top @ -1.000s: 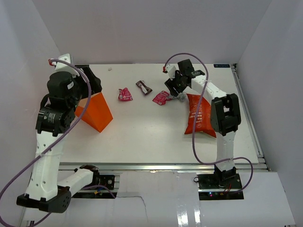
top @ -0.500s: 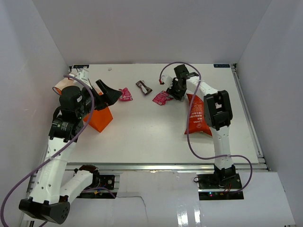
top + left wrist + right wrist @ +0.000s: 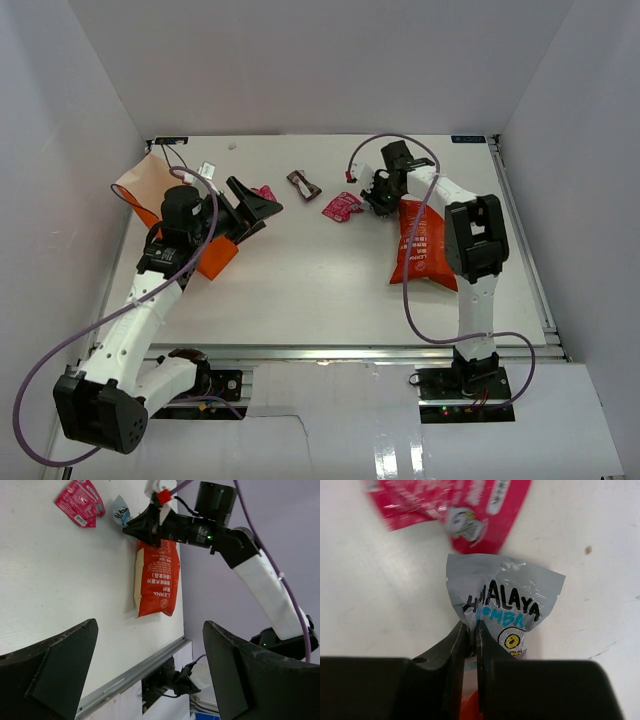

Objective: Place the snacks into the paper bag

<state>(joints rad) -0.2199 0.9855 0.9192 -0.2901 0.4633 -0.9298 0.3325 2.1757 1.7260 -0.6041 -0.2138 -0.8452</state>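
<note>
Right wrist view shows the right claw [image 3: 470, 632] pinched shut on the silvery-grey sweet [image 3: 505, 605], well apart from the paper bag [image 3: 208, 258]. The left claw [image 3: 255, 205], beside that bag, gapes empty. I judge the next move is lifting the sweet and carrying it there.

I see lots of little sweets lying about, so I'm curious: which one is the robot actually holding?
The silvery-grey sweet, pinched in the right gripper. The pink sweet beside it and the brown sweet lie loose, ungripped.
</note>
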